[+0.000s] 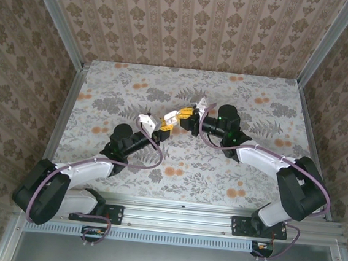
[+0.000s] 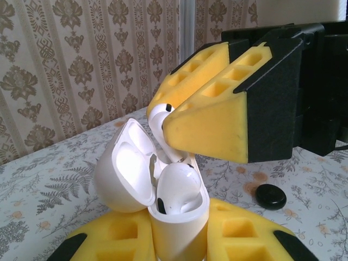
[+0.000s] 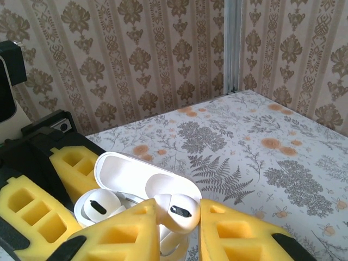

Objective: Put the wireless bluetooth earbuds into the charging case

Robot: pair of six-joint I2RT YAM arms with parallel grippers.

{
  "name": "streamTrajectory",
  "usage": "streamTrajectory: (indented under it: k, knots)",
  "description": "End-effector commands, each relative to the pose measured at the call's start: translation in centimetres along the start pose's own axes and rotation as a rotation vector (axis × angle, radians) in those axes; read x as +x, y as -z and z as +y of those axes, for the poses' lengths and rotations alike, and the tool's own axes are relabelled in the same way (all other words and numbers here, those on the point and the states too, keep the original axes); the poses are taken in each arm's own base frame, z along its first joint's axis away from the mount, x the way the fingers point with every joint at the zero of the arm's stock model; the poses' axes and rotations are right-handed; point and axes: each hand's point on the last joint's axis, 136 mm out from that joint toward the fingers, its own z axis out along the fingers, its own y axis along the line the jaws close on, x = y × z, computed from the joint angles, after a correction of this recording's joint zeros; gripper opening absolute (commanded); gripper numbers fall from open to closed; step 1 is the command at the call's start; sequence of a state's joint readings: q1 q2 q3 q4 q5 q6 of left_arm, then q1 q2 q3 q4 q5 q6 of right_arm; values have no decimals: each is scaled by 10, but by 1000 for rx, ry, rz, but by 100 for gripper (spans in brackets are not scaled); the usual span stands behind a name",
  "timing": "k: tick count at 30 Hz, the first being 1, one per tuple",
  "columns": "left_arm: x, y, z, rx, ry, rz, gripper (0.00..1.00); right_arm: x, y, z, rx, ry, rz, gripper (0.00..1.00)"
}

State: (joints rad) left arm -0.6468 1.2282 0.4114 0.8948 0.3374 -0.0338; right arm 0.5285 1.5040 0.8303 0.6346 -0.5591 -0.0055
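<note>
No readable text, label, brand or number anywhere for you. Charging case (image 2: 182, 234) is plain glossy white, no legible marking. Worktop (image 1: 256, 114) just floral print, no writing.

A floral-patterned table (image 1: 251, 95) stood inside wallpapered walls (image 1: 190, 21), with metal posts (image 1: 56, 17) at the far corners and a rail (image 1: 178, 212) along the near edge. A small black disc (image 2: 271, 197), perhaps a cap, lay on the table.

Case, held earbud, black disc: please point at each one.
case (image 2: 179, 236), left wrist view, on its front wall
held earbud (image 3: 176, 211), right wrist view, on its rounded head
black disc (image 2: 271, 197), left wrist view, on its top
</note>
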Motion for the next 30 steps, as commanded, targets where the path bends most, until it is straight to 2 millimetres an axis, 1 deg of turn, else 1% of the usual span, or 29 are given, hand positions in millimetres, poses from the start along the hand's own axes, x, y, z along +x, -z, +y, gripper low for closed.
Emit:
streamTrajectory:
  k: [1, 5, 10, 17, 30]
  knots:
    - [-34, 5, 0, -8, -32, -110, 17, 17, 1, 13, -54, -16, 77, 23]
    - [-33, 4, 0, -6, -33, -105, 17, 16, 0, 18, -81, -22, 81, 26]
    - [-32, 4, 0, -6, -34, -101, 17, 14, -1, 18, -85, -23, 82, 28]
    - [-33, 5, -1, -1, -36, -103, 17, 6, -4, 20, -101, -24, 73, 29]
    - [-32, 5, -1, 1, -38, -97, 17, -7, -4, 21, -109, -25, 56, 40]
